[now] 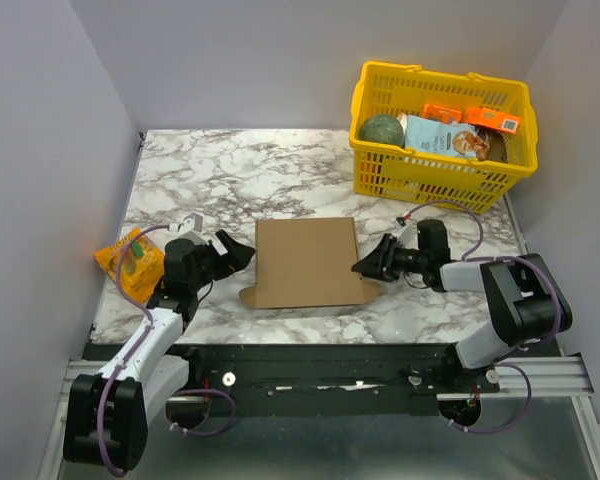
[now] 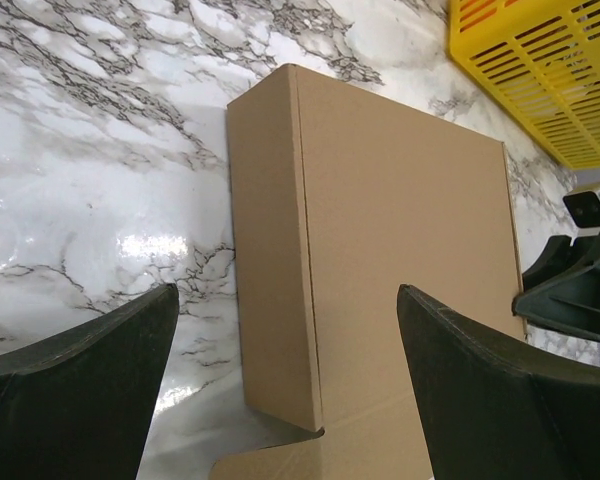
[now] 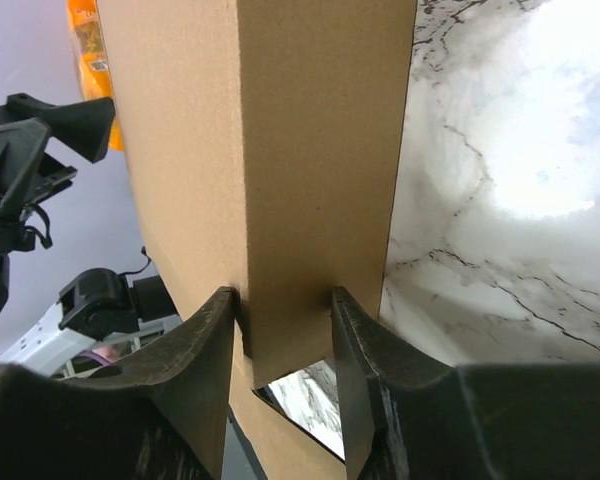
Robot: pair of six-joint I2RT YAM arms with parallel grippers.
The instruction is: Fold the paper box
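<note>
Fingers (image 3: 205,380) of the right gripper (image 1: 366,267) are pinching the box (image 1: 305,262), one pressing on each side of its thin right wall, close to the corner nearest the arm bases (the wrist view is showing cardboard filling the whole gap between them). The right arm is reaching in low from the box's right side.

The box, plain brown cardboard, is lying flat on the marble table (image 1: 230,170) and sitting between the two grippers. Its wide top face is facing up, and a small flap is poking out flat from its near left corner.

The left gripper (image 1: 235,250) is hovering just left of the box. Its fingers (image 2: 90,380) are standing spread wide, pointing at the box's left wall and touching no cardboard.

A yellow basket (image 1: 430,180) is standing beyond the box's far right corner, only a short gap from it, and is holding a round green item (image 1: 381,129) and several packets. An orange packet (image 1: 130,262) is lying to the box's left, on the far side of the left gripper.
</note>
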